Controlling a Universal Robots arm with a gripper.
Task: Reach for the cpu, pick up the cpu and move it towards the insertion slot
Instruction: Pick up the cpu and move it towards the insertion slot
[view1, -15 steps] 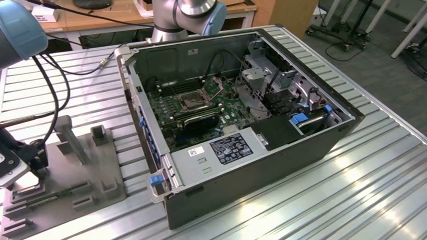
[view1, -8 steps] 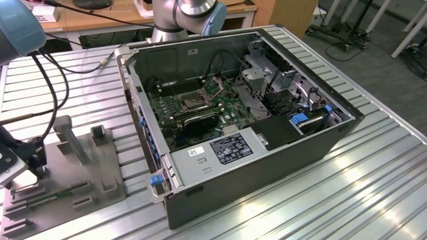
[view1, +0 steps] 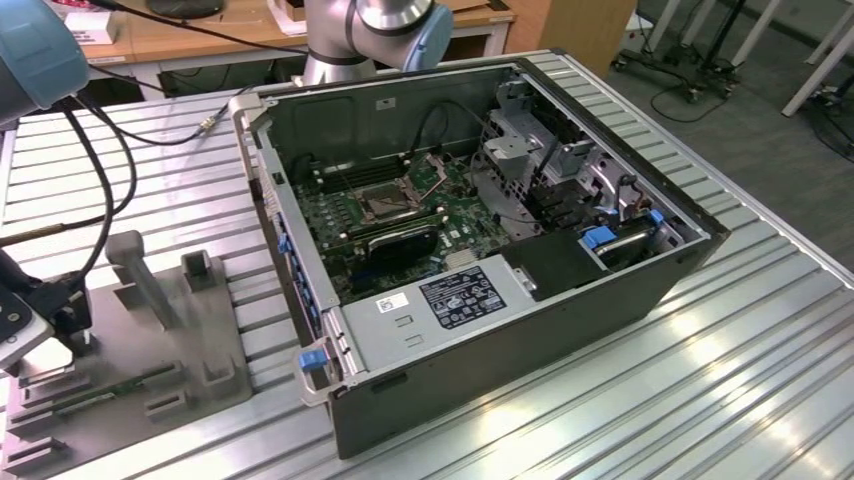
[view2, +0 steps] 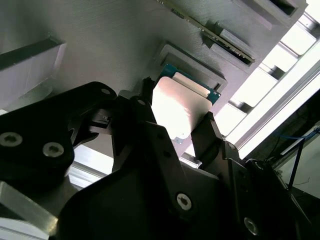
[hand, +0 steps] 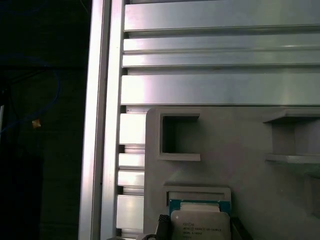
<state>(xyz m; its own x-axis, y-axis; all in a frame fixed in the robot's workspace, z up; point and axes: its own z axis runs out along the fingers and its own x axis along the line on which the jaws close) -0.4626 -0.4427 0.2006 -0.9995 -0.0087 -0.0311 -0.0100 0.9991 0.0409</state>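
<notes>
Gripper (view2: 177, 102) hangs astride the cpu (view2: 172, 112) in a recess by the grey tray's (view2: 110, 45) edge, clamped or loose cannot tell; cpu likely light, stiff, slick-topped, fragile underneath, so hold opposite side edges.

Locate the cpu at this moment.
In both wrist views the cpu sits at a square recess of the grey tray, near the tray's edge beside the slatted metal table.

Pincer (view2: 177, 100) low, facing downward
</notes>
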